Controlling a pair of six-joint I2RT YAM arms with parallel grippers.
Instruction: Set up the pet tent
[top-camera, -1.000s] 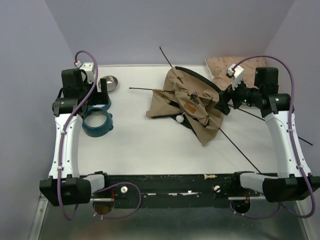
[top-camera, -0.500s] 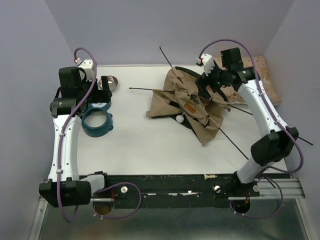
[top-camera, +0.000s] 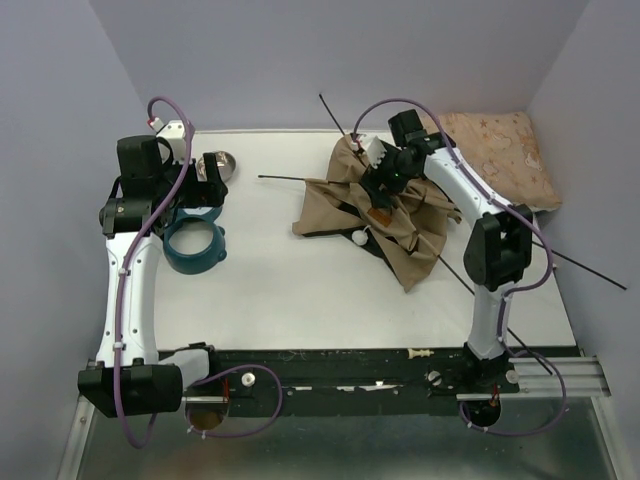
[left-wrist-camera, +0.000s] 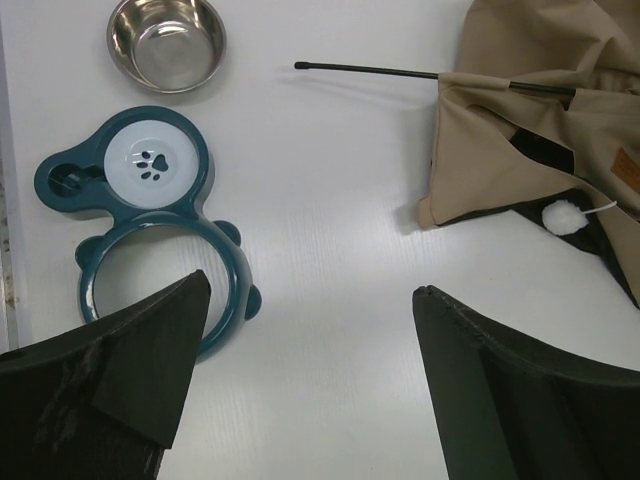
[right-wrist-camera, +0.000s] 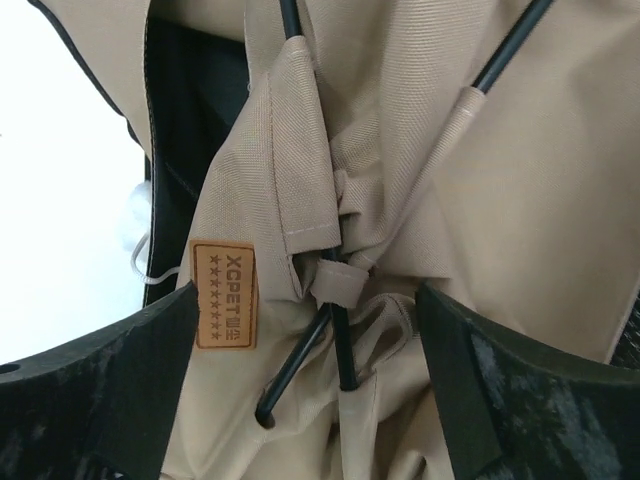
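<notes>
The pet tent (top-camera: 408, 232) lies collapsed at centre right, a crumpled heap of tan fabric with thin black poles (top-camera: 290, 178) sticking out on several sides. Its white pom-pom (top-camera: 356, 238) rests at the near edge. My right gripper (top-camera: 383, 190) hovers open just above the tent's middle. In the right wrist view its fingers (right-wrist-camera: 130, 370) flank two crossed poles (right-wrist-camera: 338, 340), a fabric loop (right-wrist-camera: 338, 281) and the orange label (right-wrist-camera: 224, 295), and grip nothing. My left gripper (left-wrist-camera: 310, 285) is open above the table by the bowl and feeder stand, far left of the tent (left-wrist-camera: 490, 150).
A steel bowl (top-camera: 222, 165) and a teal feeder stand (top-camera: 195, 240) sit at the back left under the left arm. A pink patterned cushion (top-camera: 500, 150) lies in the back right corner. One long pole (top-camera: 580, 268) reaches past the table's right edge.
My right arm swung left from beside the tent to over its middle, uncovering the pink cushion. The tent and the left arm have not moved.
</notes>
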